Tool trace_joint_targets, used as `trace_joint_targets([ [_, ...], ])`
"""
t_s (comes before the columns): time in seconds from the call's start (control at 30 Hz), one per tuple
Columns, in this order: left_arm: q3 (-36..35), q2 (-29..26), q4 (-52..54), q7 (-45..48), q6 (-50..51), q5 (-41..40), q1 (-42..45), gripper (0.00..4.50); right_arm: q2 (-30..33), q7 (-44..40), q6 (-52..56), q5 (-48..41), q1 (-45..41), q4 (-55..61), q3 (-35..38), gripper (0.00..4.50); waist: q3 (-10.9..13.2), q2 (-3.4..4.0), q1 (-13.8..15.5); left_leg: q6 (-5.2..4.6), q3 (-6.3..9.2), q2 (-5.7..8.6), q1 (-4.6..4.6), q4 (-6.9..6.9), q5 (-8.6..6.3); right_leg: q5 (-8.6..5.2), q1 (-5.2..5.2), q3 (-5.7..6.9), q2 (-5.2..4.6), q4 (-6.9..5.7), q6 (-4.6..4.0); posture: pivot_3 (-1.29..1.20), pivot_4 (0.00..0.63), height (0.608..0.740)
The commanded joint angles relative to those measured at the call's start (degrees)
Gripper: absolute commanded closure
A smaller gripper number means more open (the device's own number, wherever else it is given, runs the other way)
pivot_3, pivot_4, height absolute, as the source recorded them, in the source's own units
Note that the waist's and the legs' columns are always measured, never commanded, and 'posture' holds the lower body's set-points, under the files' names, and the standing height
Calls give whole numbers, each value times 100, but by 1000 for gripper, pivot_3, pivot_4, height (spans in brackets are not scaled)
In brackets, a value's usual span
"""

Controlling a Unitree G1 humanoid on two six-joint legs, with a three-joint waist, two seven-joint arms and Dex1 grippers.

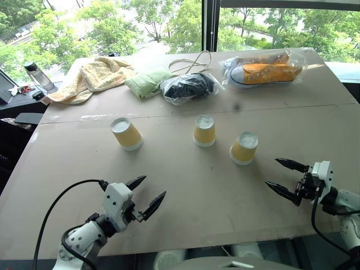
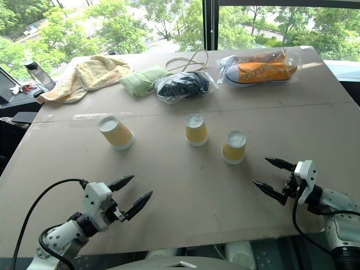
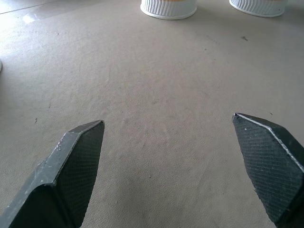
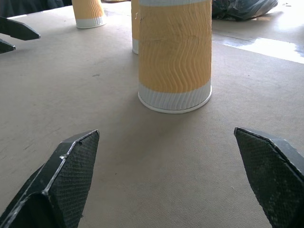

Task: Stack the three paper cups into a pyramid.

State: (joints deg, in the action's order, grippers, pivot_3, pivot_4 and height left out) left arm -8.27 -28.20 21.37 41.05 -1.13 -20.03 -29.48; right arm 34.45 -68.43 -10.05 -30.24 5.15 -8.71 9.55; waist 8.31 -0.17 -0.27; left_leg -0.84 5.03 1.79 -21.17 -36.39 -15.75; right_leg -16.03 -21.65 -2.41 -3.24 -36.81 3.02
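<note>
A: Left eye view first — how are the pincers seen?
B: The left gripper [image 1: 147,194] and right gripper [image 1: 282,177] are spread wide, nothing held, nearer than the middle cup [image 1: 204,131].
A: And the others?
B: One cup [image 1: 127,134] is set well left of it, another [image 1: 243,148] just right; all upside down.

Bright daylight pours in through the windows [image 1: 169,22] behind the tabletop's [image 1: 185,185] far edge, leaving a pale glare streak on the surface near the far left corner. The three paper cups [image 1: 203,131] cast short, soft shadows toward the near edge. In the wrist views the black fingers [image 4: 61,180] look sharp, while things at the far edge blur.
</note>
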Motion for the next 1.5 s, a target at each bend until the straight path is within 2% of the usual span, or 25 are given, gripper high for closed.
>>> trace_joint_targets([
  [0.03,-44,-24,159,48,-43,-66,-13,78,60,-34,6,-56,-9,229,153,0,0,0,0,0,0,0,0,0,0,0,0,0,0,0,0,0,150,740],
  [0.9,-68,50,-22,69,-166,20,189,78,10,122,-46,83,-116,233,143,0,0,0,-16,0,-1,1,3,-3,0,1,2,1,4,-3,1,0,150,740],
  [1.03,-191,-54,8,181,-143,-104,253,78,17,252,134,-85,-278,539,201,0,0,0,-21,0,-1,1,4,-3,0,1,3,1,4,-4,1,0,150,740],
  [1.1,-391,-232,153,541,102,-719,347,78,118,294,396,-178,-375,840,171,0,0,0,-37,0,-1,1,5,-5,1,1,3,1,5,-8,1,0,150,740],
  [1.23,-894,-929,477,1432,453,-1725,526,78,380,535,1091,-333,-719,1524,170,0,1,1,-35,1,5,-2,7,-9,1,1,2,6,7,-20,1,0,150,740],
  [1.37,-1429,-1805,548,1862,1015,-2245,1018,78,619,1513,2443,-48,-1727,2208,-222,0,4,7,-48,1,4,-1,6,-16,1,1,1,5,7,-23,0,0,150,740],
  [1.5,-1668,-2305,488,2038,1462,-2482,1465,78,587,2086,3621,332,-2750,2533,-966,0,7,2,-57,2,5,0,1,-14,1,1,-4,9,10,-19,0,0,150,740],
])
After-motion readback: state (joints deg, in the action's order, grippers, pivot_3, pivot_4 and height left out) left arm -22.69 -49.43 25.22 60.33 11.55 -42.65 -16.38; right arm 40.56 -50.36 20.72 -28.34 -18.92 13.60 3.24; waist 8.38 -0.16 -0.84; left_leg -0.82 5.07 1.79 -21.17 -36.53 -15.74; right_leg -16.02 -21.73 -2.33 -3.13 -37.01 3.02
